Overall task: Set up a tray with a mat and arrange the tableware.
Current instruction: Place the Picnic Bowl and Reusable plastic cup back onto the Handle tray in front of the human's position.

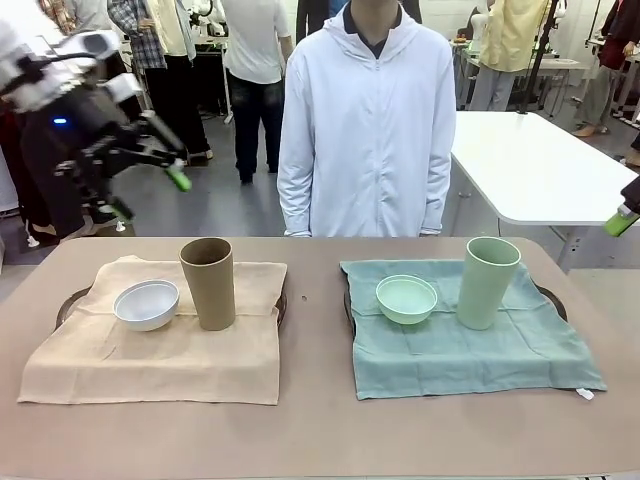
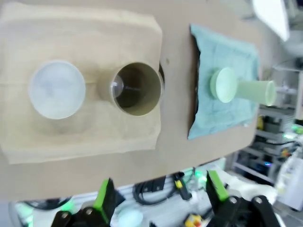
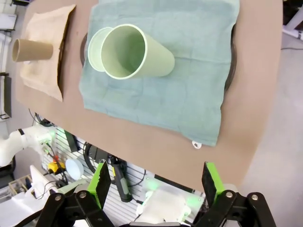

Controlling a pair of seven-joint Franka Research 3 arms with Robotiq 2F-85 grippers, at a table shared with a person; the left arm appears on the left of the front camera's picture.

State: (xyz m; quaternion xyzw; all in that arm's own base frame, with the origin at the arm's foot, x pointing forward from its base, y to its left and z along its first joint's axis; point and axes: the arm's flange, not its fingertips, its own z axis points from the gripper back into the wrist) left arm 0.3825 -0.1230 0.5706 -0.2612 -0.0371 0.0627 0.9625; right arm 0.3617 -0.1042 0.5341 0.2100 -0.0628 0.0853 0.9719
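Note:
On the left a tan mat (image 1: 150, 350) covers a dark tray (image 1: 68, 302), with a white bowl (image 1: 146, 304) and a tan-brown cup (image 1: 208, 283) standing on it. To the right, a teal mat (image 1: 470, 345) lies over a second tray (image 1: 550, 297) and carries a mint bowl (image 1: 406, 298) and a mint cup (image 1: 487, 282). High above the table's left end my left gripper (image 1: 150, 196) hangs open and empty. It looks down on the white bowl (image 2: 57, 89) and tan cup (image 2: 137, 89). My right gripper (image 3: 155, 182) is open and empty, up off the right end, to the right of the mint cup (image 3: 132, 52).
A person in a white hooded jacket (image 1: 365, 130) stands at the far side of the table, hands out of sight. A white table (image 1: 540, 165) stands behind on the right. Bare brown tabletop (image 1: 315, 330) lies between the two trays and along the near edge.

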